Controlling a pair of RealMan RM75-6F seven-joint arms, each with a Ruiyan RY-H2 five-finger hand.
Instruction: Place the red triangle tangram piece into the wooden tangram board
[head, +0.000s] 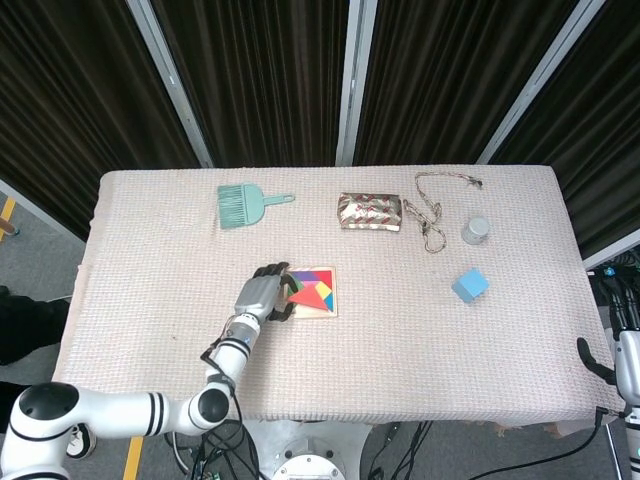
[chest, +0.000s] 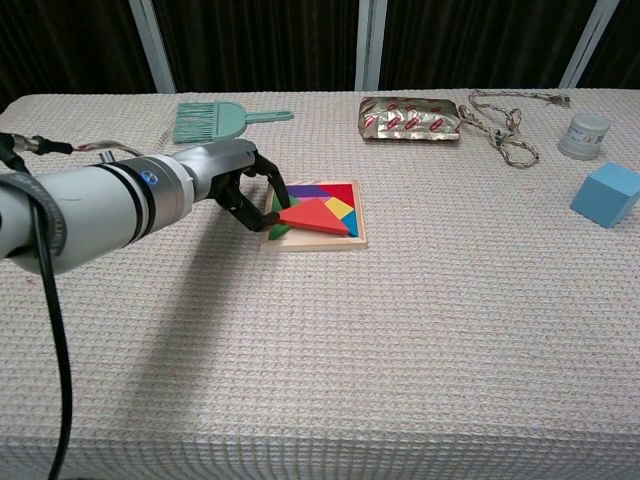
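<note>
The wooden tangram board (head: 319, 311) (chest: 314, 242) lies left of the table's middle with coloured pieces in it. The red triangle (head: 304, 296) (chest: 316, 217) rests on the board's near half, its left tip reaching the board's left edge. My left hand (head: 262, 296) (chest: 236, 181) sits at that edge with its fingers arched. Its dark fingertips (chest: 272, 214) touch the triangle's left tip and cover part of the green piece. My right hand (head: 618, 362) shows only at the far right edge of the head view, off the table, and its fingers are not readable.
A teal brush (head: 243, 205) (chest: 211, 119) lies at the back left. A foil packet (head: 371, 212) (chest: 410, 118), a cord (head: 434, 215) (chest: 500, 127) and a small jar (head: 476, 231) (chest: 585, 135) lie at the back right. A blue cube (head: 469, 285) (chest: 606, 194) stands right of the board.
</note>
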